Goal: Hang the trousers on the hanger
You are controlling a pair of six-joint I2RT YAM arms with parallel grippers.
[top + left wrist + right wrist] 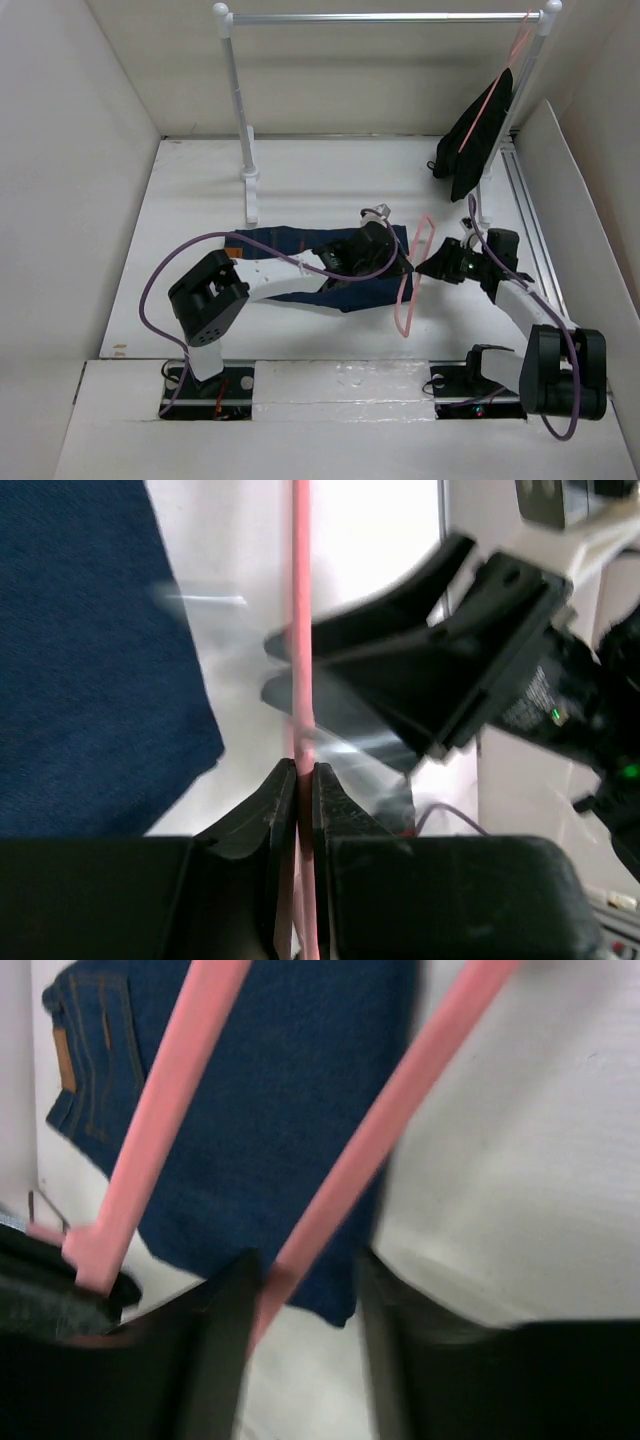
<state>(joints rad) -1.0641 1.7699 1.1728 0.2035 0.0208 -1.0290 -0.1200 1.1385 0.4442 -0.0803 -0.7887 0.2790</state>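
The dark navy trousers point(290, 245) lie flat on the table's middle, partly under my left arm; they also show in the left wrist view point(90, 650) and the right wrist view point(270, 1110). The pale-pink hanger point(404, 310) stands just off their right end. My left gripper point(403, 267) is shut on one thin pink bar of the hanger point(301, 660). My right gripper point(424, 268) faces it from the right, open, its fingers astride another bar of the hanger point(390, 1120), which runs close to the left finger point(225, 1300). It shows blurred in the left wrist view point(300, 680).
A white clothes rack point(380, 17) spans the back, one post point(247, 150) standing behind the trousers. A second pink hanger draped with black cloth point(480, 125) hangs at its right end. White walls close in left, right and back.
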